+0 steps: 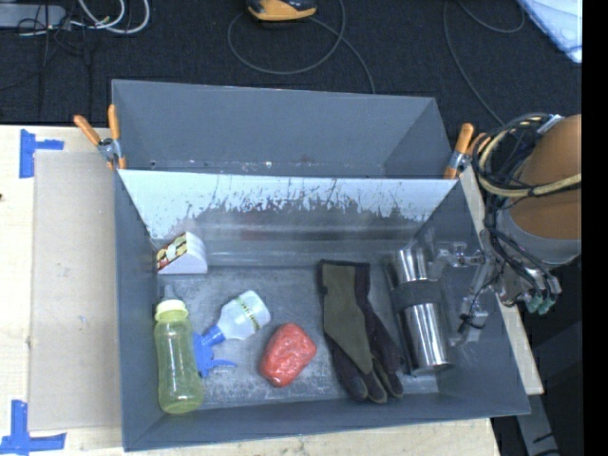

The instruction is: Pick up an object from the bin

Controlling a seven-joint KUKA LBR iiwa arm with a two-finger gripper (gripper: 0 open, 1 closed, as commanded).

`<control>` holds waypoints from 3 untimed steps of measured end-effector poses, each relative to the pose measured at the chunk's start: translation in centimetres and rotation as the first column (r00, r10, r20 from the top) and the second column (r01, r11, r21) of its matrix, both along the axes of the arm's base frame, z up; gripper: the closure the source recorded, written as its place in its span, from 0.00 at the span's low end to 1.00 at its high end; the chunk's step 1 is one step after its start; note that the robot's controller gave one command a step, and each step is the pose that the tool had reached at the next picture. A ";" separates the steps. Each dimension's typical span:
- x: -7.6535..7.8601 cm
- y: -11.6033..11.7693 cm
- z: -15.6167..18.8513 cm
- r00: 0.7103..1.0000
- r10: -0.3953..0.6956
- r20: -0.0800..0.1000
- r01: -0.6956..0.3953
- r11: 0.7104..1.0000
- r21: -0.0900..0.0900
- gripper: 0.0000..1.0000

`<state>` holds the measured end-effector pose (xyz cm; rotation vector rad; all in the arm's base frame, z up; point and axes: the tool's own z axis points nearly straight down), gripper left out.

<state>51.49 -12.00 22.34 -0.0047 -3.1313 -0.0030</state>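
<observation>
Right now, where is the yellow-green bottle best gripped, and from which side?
Probably across the yellow-green bottle's lower body, from above: it lies flat, sides free there, while the spray bottle's blue trigger crowds its middle.

My one camera looks down on the bin (313, 402) from above and a little from the near side, so the far wall (275, 126) faces it. It stands back enough to take in the whole bin, with my arm (551, 183) at its right edge.
</observation>
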 end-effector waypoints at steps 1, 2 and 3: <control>0.2 0.1 0.4 1.000 0.003 0.008 -0.003 1.000 -0.001 0.00; 0.3 0.2 0.1 1.000 0.006 0.012 -0.006 1.000 -0.003 0.00; 0.8 2.5 -3.9 0.998 -0.060 0.002 0.060 0.998 0.000 0.00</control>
